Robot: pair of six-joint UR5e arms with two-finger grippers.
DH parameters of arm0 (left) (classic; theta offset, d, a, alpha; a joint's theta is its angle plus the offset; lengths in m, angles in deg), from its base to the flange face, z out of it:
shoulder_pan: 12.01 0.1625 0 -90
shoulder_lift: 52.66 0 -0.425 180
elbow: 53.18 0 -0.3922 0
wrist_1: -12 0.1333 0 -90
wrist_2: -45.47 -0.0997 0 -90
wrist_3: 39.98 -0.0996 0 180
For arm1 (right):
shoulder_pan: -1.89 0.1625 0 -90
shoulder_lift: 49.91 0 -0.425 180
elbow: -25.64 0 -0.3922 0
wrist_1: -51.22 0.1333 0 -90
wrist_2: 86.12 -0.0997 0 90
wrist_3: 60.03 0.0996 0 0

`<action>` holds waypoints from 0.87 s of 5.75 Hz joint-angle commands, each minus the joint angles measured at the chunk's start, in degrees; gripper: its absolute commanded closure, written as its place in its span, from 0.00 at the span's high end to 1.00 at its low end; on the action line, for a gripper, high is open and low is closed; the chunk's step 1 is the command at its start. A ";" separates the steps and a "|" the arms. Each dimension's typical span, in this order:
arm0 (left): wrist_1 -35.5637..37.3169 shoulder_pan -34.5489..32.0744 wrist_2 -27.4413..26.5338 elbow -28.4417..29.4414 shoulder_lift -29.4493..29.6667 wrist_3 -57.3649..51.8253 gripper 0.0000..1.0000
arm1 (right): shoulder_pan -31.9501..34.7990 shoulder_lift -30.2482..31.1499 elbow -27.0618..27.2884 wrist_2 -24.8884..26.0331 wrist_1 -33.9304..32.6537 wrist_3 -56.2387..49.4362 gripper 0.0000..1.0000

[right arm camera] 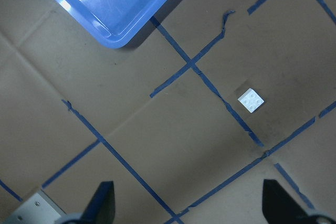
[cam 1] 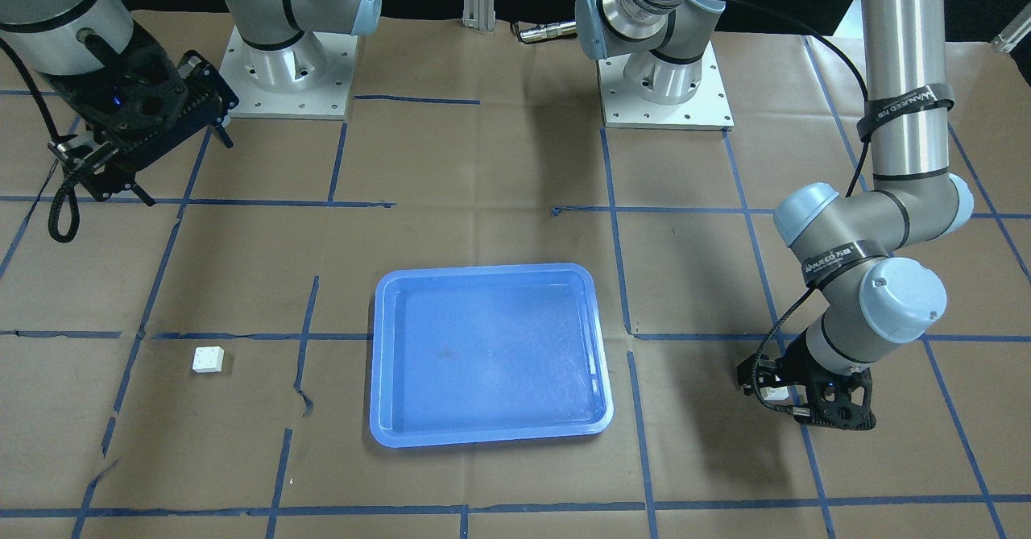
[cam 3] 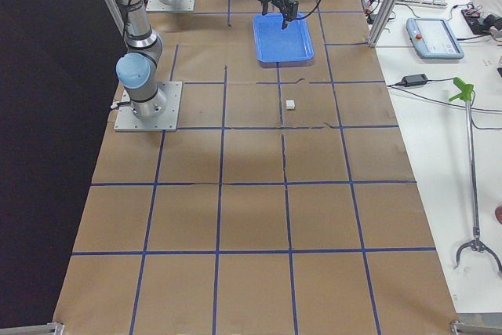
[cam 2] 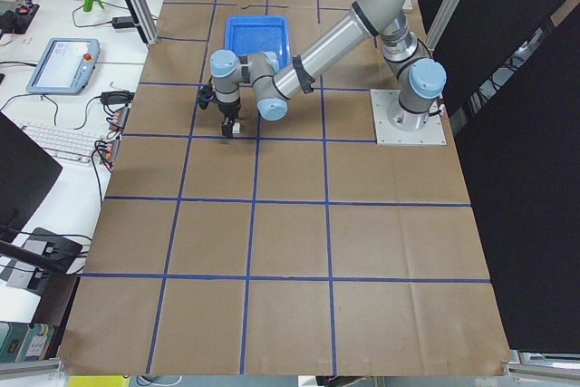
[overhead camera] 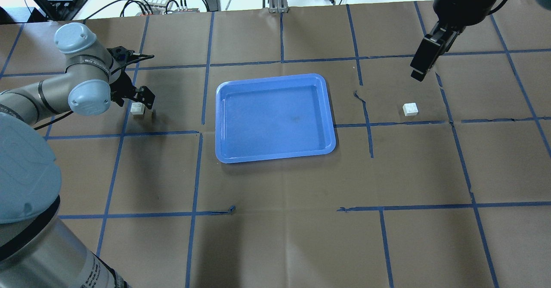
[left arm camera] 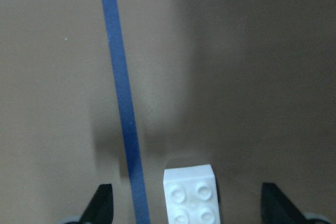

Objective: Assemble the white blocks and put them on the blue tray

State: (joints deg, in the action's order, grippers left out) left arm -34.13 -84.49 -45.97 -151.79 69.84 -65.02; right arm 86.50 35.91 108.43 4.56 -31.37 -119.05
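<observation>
Bracketing one of the white blocks [left arm camera: 190,198] with the left gripper [overhead camera: 141,102], fingers spread wide and standing clear of both flanks, not yet pinching anything. Resting studs-up on the table [overhead camera: 275,236], just beside a blue tape line [left arm camera: 118,103] and off to the left of the blue tray [overhead camera: 275,120], well apart from its rim. Lying centred in the gap and squared to the fingers, so probably needing only a straight squeeze and a lift; having no long axis to worry about, being square. Hanging the right gripper [overhead camera: 421,66] high over the far right of the table, likewise spread and carrying nothing. Leaving the other white block [overhead camera: 410,109] alone on the paper to the tray's right, farther from the robot than that gripper and a little toward the tray from it. Showing in the right wrist view turned corner-on to the finger line, so likely calling for a wrist turn as well as a descent. Judging the left arm far nearer to a grasp than the right. Seeing neither block on the tray, and no joining yet begun.
</observation>
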 commanded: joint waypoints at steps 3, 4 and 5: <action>-0.53 -0.99 -0.30 -0.27 -1.98 -2.29 0.06 | -9.53 -4.33 0.27 -0.67 -3.97 -46.61 1.00; -0.63 -5.00 -0.40 -0.09 -3.91 -4.12 0.06 | -10.94 -5.91 1.22 -0.76 -4.77 -50.19 1.00; -0.80 -13.48 -0.66 0.78 -5.32 -9.19 0.06 | -12.09 -7.75 3.23 -0.85 -8.95 -55.27 1.00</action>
State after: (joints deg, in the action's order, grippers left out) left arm -34.73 -91.17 -46.40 -151.63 66.05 -70.28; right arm 75.67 29.89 110.04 3.80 -37.15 -169.19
